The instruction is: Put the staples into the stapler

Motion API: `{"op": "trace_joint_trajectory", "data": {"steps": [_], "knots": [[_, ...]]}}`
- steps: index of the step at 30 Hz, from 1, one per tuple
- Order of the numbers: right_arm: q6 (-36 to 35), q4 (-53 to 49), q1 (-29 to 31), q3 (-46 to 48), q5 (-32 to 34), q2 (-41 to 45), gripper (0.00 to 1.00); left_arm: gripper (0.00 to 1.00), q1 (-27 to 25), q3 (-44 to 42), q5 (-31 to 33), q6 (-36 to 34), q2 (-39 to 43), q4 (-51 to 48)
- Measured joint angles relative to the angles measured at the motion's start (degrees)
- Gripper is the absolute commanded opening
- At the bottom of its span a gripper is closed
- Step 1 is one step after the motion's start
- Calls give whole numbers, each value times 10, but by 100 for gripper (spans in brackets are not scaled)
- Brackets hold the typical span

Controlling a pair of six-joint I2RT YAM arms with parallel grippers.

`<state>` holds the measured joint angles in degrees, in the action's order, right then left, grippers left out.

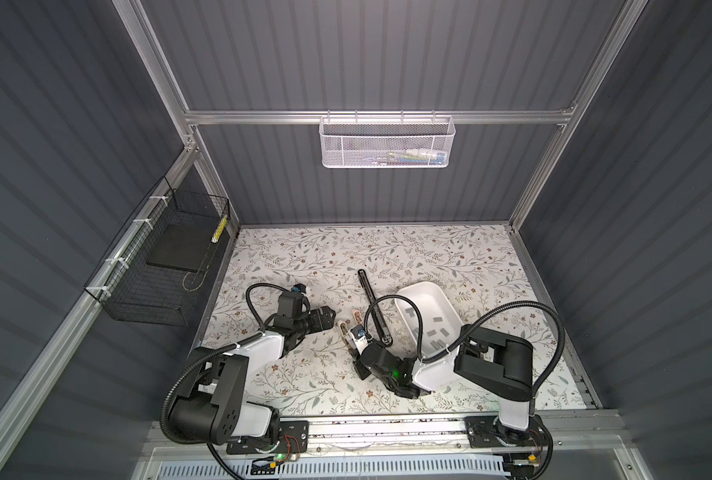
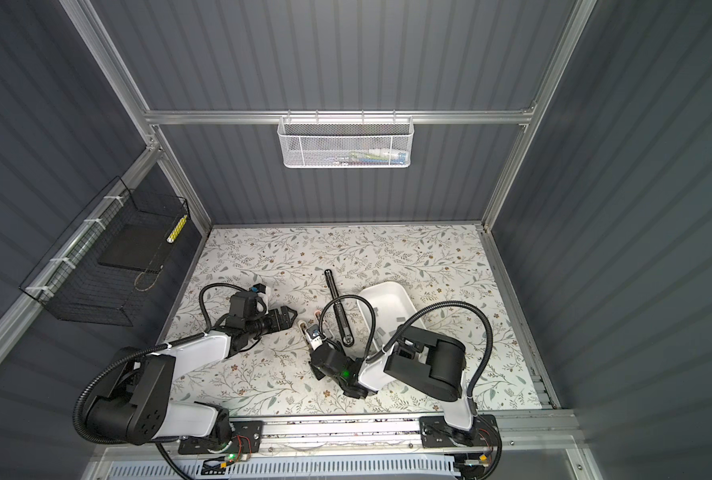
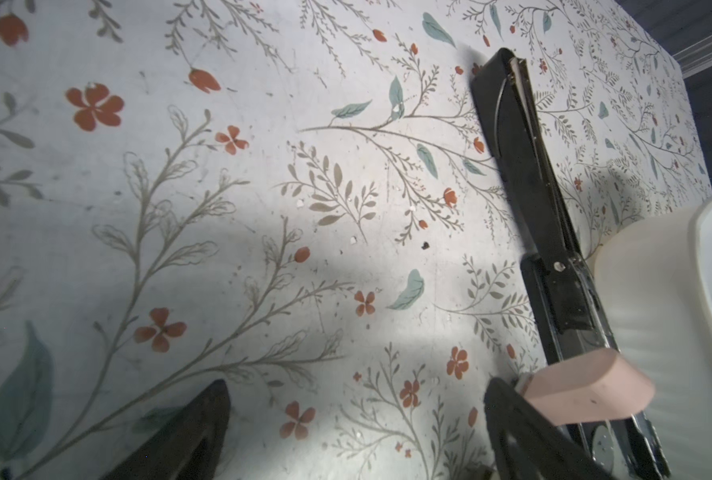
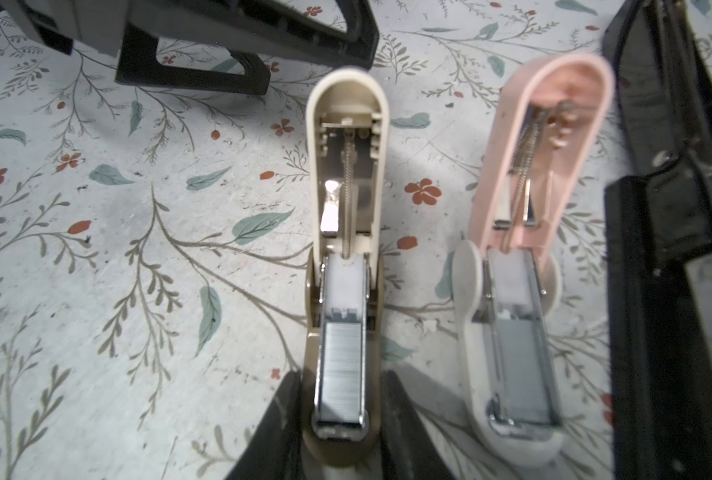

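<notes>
**Right end effector** point(image 4: 340, 376), nearest us: fingers pressed against both sides of the beige stapler point(image 4: 346, 266). Its lid is thrown back and a strip of staples point(image 4: 340, 370) sits in the channel.

**Pink stapler** point(image 4: 524, 266), just beside it at three o'clock: also open, channel seemingly filled.

**Left end effector** point(image 3: 354, 399), at ten o'clock in both top views: fingers wide apart, nothing between them, low over the table point(image 1: 429, 249).

**Black stapler** point(image 1: 366, 286), at one o'clock: long, lying opened.

**White tray** point(image 1: 429, 297), farthest, toward two o'clock: loose strips point(image 1: 437, 320) lie flat on its floor.

**Handling:** we judge the strips light, thin, slick and brittle at their joints — best pinched gently across the long edges. The beige stapler is light plastic and likely to skid — we would hold it at the base.
</notes>
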<state>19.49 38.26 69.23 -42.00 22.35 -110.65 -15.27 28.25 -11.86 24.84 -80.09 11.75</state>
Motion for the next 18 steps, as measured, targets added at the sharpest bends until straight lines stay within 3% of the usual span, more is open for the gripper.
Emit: {"op": "trace_joint_trajectory", "data": {"steps": [12, 18], "knots": [[13, -19, -7, -26, -2, -11, 18, 93, 0, 2, -34, -8, -7, 13], [15, -30, -11, -44, -5, -19, 18, 87, 0, 2, -40, -13, -7, 18]]}}
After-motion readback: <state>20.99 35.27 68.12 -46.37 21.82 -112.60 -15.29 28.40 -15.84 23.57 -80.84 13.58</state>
